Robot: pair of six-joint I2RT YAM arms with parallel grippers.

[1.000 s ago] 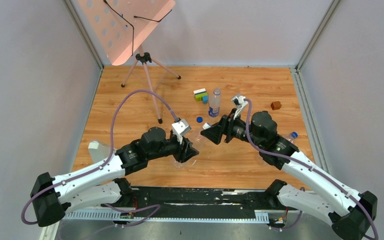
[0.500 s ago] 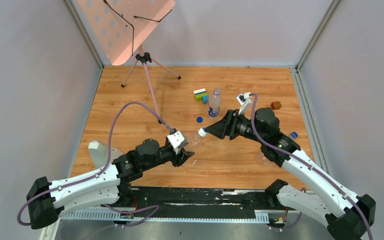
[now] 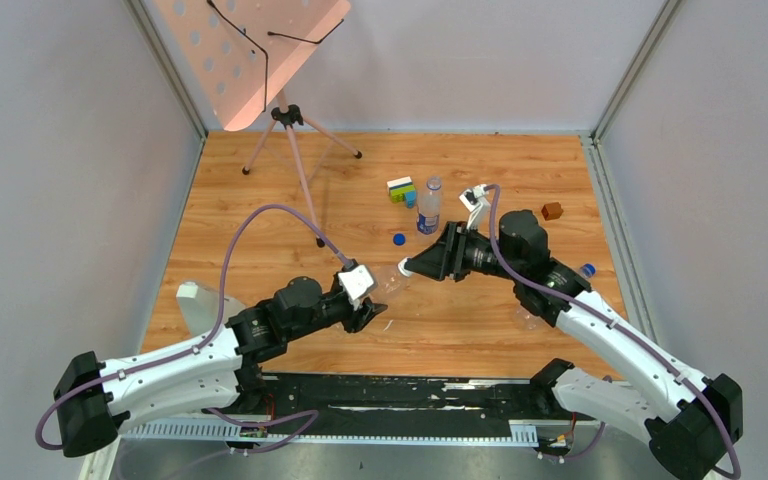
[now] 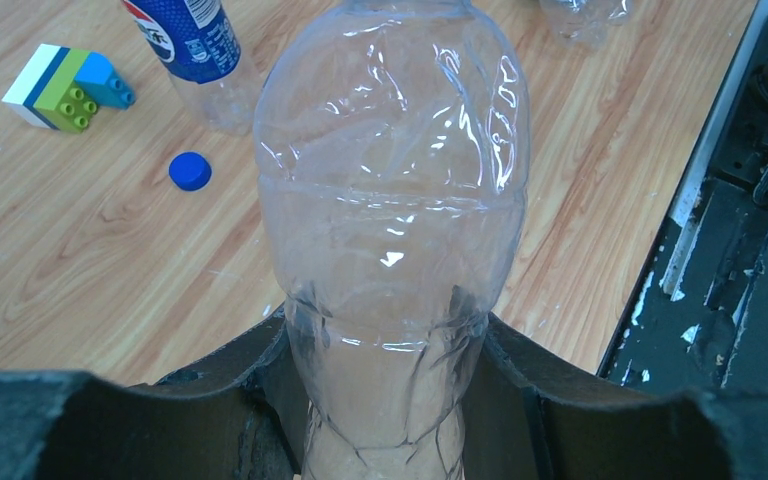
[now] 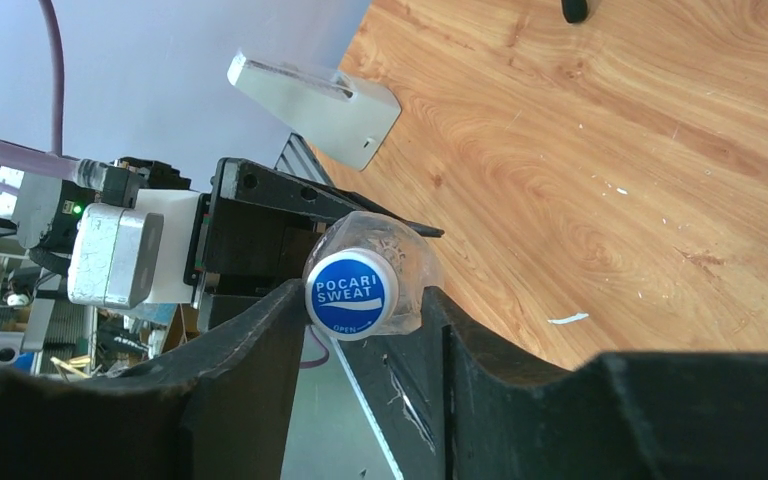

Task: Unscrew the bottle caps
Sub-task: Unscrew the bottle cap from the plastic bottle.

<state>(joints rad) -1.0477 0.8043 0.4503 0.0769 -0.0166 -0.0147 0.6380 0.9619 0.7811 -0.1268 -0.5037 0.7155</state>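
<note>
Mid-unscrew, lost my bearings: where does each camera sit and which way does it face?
Top external: above and behind the bases, looking down on the table; both arms show.
Left wrist: on the left gripper, looking along the clear bottle it clamps, across the table; its fingers show.
Right wrist: on the right gripper, looking end-on at the blue cap between its fingers, back toward the left gripper.
Shared: both wrist views see that bottle from opposite ends; left wrist and top share the loose cap.

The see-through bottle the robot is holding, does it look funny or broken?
Yes. The unlabelled bottle is dented and crinkled where the left gripper squeezes it. The right gripper is around its blue cap. No spill shows.
</note>
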